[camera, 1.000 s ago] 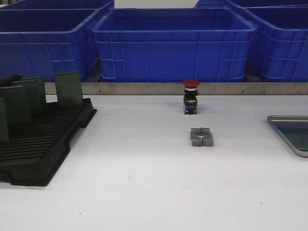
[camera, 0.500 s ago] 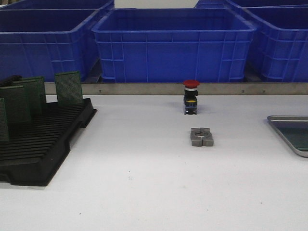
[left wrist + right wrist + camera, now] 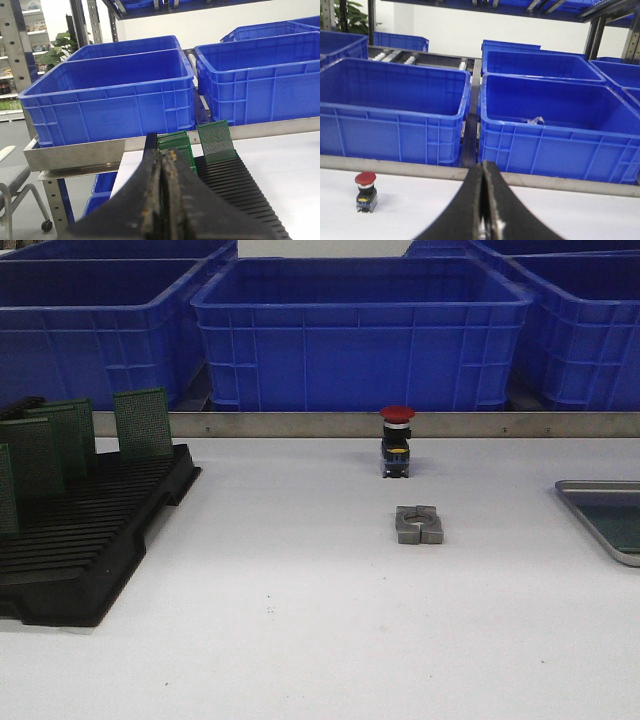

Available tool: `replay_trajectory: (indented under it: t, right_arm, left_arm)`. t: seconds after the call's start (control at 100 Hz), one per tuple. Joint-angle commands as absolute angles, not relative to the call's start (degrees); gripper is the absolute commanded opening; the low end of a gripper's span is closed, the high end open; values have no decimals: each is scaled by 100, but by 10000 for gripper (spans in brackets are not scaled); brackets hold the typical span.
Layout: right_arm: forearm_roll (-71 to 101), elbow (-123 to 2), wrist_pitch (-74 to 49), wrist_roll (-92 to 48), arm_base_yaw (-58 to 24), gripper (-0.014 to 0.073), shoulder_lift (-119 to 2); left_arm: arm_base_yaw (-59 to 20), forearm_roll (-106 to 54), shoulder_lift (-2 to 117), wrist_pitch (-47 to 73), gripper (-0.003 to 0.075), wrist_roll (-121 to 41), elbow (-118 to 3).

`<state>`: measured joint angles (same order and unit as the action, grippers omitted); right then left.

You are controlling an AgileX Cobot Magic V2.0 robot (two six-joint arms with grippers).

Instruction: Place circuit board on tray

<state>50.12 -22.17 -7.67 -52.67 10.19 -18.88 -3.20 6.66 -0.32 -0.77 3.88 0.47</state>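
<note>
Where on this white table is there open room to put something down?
Widest bare patch: between the black rack and the tray, nearer than the grey block. Also either side of the red button. Crowded: the rack, with upright circuit boards.

Even overhead light falls bright on my white table (image 3: 300, 620), shadows short and soft. The front view looks slightly grainy. My left gripper (image 3: 164, 200) looms blurred, the bright wall behind nearly overexposed.

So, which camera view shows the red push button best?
The front view: the red push button stands whole and central near the metal rail. The right wrist view shows it small, at the edge. The left wrist view misses it.
</note>
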Motion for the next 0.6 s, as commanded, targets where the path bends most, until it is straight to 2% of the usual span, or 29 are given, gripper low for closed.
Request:
replay_trajectory:
  t: [0.0,0.18,0.33,0.45,0.59]
  right_arm:
    - [3895,-2377,-534,-4160,893,-69,-1902]
    - [1395,-2331,-306,-1649,532,-69,-1902]
    - [-163,-1906,505,-66,275,-69,-1887]
    - [-508,-1394,1050,330,158,-69,-1715]
    - [-508,-914,1116,337,140,-69,-1225]
  left_arm:
    - [-297,658,-233,-528,-18,452,39]
    - [-297,658,-233,-528,-18,452,39]
    - [-297,658,-233,-528,-18,452,39]
    - [-297,658,-233,-528,-18,452,39]
    - [-297,658,-233,-528,-18,452,39]
